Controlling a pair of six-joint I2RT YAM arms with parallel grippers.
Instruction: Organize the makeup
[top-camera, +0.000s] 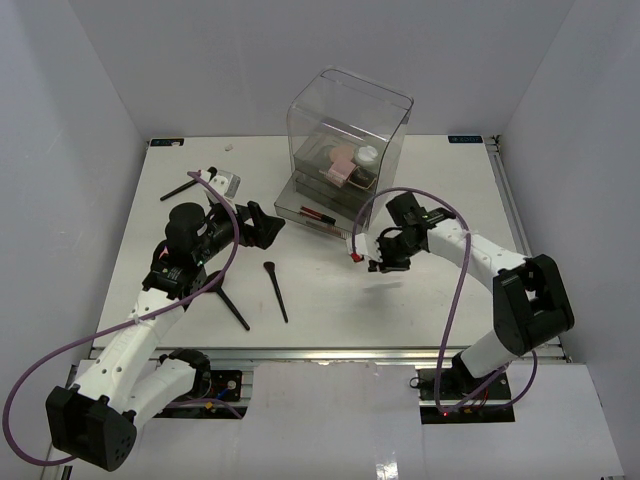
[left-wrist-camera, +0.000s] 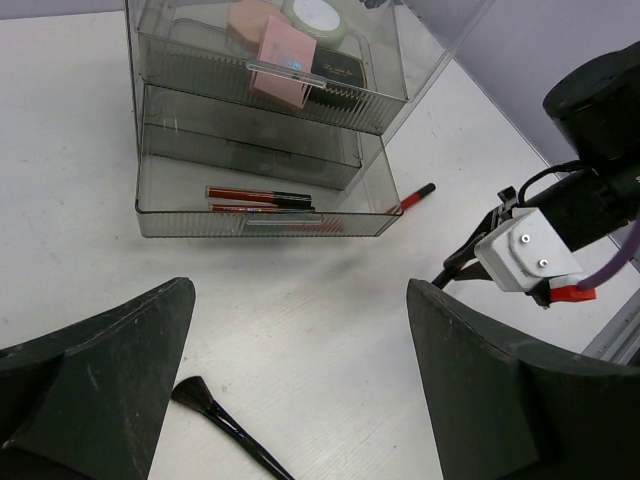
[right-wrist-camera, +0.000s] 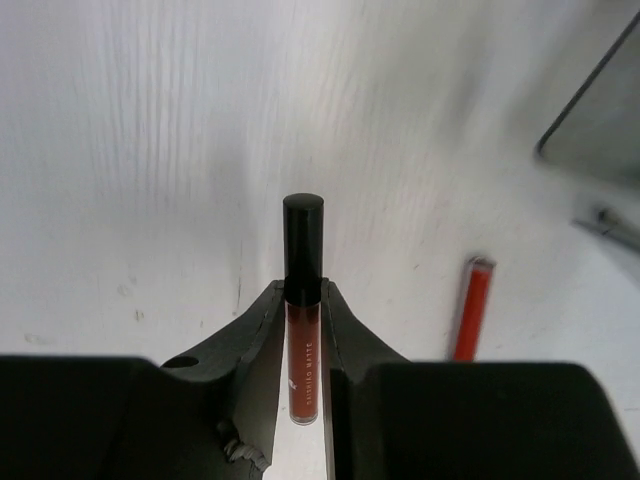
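My right gripper (right-wrist-camera: 303, 292) is shut on a red lip-gloss tube with a black cap (right-wrist-camera: 303, 350) and holds it above the table. In the top view it (top-camera: 378, 260) hangs just front-right of the clear organizer's open bottom drawer (top-camera: 308, 212). That drawer holds red-and-black sticks (left-wrist-camera: 258, 196). The shelf above it holds a pink square compact (left-wrist-camera: 283, 60), a black compact (left-wrist-camera: 338, 70) and a white jar (left-wrist-camera: 316, 14). A loose red stick (right-wrist-camera: 472, 308) lies by the drawer's corner. My left gripper (top-camera: 262, 225) is open and empty, above a black brush (left-wrist-camera: 225, 425).
Two black brushes (top-camera: 277, 290) (top-camera: 230, 305) lie on the table's front middle. A third brush (top-camera: 180, 188) lies at the back left. The tall clear box (top-camera: 350, 125) stands at the back centre.
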